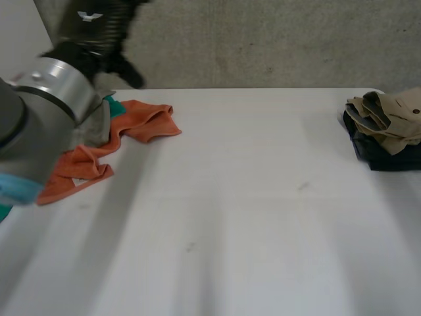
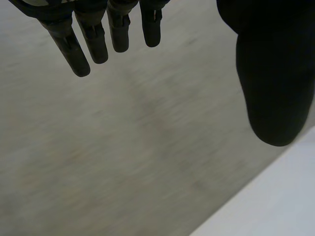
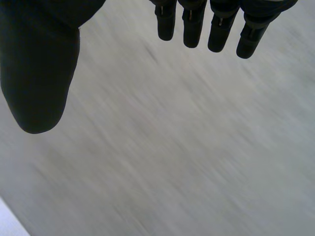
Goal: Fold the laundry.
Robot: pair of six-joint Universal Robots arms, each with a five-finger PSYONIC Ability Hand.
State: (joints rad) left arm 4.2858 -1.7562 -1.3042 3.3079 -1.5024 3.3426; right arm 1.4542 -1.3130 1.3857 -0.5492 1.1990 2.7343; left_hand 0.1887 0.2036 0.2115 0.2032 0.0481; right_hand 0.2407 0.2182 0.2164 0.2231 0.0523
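A crumpled orange cloth [image 1: 135, 122] lies at the far left of the white table [image 1: 250, 217], with a grey piece [image 1: 99, 126] and a bit of teal cloth [image 1: 116, 105] beside it, partly hidden by my left arm. My left hand [image 1: 99, 39] is raised above that heap, in front of the concrete wall. In the left wrist view the left hand [image 2: 93, 39] has straight fingers and holds nothing; the wall and a strip of table edge [image 2: 275, 206] lie beyond it. My right hand [image 3: 39, 64] is open too, fingers straight and empty, against a grey surface.
A stack of folded garments stands at the far right edge: a tan one [image 1: 391, 115] on top of a dark one [image 1: 388, 158]. The grey wall runs along the table's far edge.
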